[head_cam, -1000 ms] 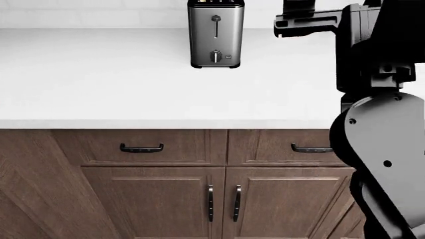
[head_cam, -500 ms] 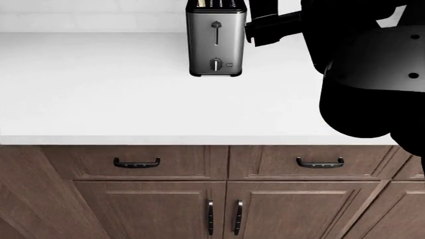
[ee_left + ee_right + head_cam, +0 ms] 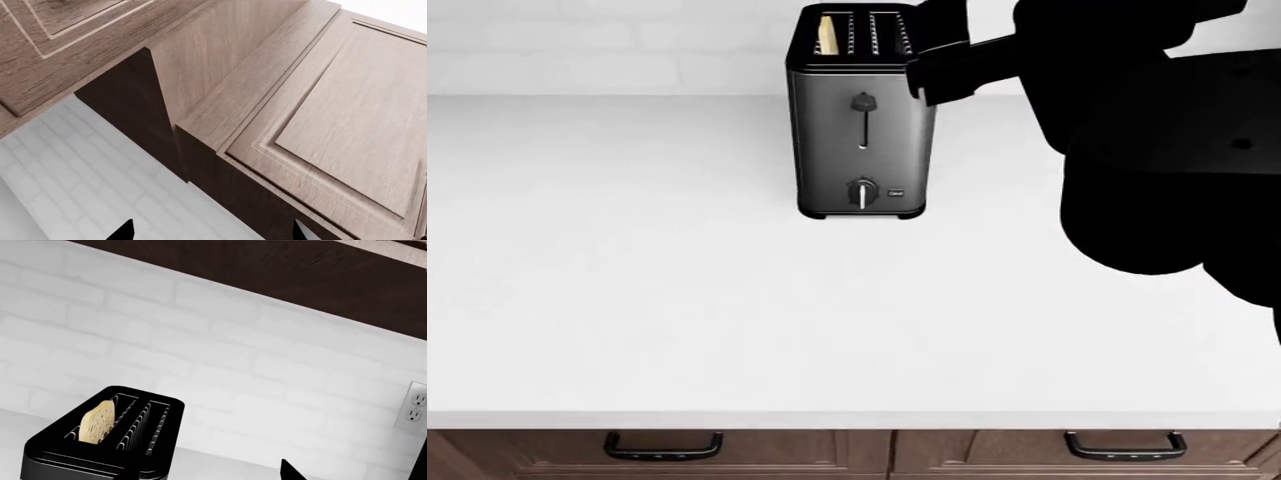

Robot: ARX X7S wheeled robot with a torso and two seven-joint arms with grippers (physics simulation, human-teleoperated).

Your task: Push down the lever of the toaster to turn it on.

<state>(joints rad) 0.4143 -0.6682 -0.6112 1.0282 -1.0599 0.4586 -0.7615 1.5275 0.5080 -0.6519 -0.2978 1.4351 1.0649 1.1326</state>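
Observation:
The toaster (image 3: 861, 120) is a brushed-steel box with a black slotted top, standing on the white counter (image 3: 694, 300) by the tiled wall. Its lever (image 3: 862, 102) is a dark knob at the top of a vertical slot, above the round dial (image 3: 862, 192). A bread slice (image 3: 825, 35) stands in the left slot. My right gripper (image 3: 941, 62) hangs beside the toaster's upper right corner, level with its top and right of the lever. The right wrist view shows the toaster top (image 3: 127, 440), the bread slice (image 3: 97, 421) and one fingertip (image 3: 290, 471). My left gripper (image 3: 212, 236) is open and empty.
The left wrist view faces brown wall cabinets (image 3: 320, 110) and the white tiled wall (image 3: 80, 175). My right arm (image 3: 1174, 150) blocks the right of the head view. A wall outlet (image 3: 417, 407) sits right of the toaster. Drawer handles (image 3: 663, 445) show below the counter edge.
The head view has risen and closed in, so the toaster looks larger and lower in frame. My right gripper has moved left, up to the toaster's top right corner.

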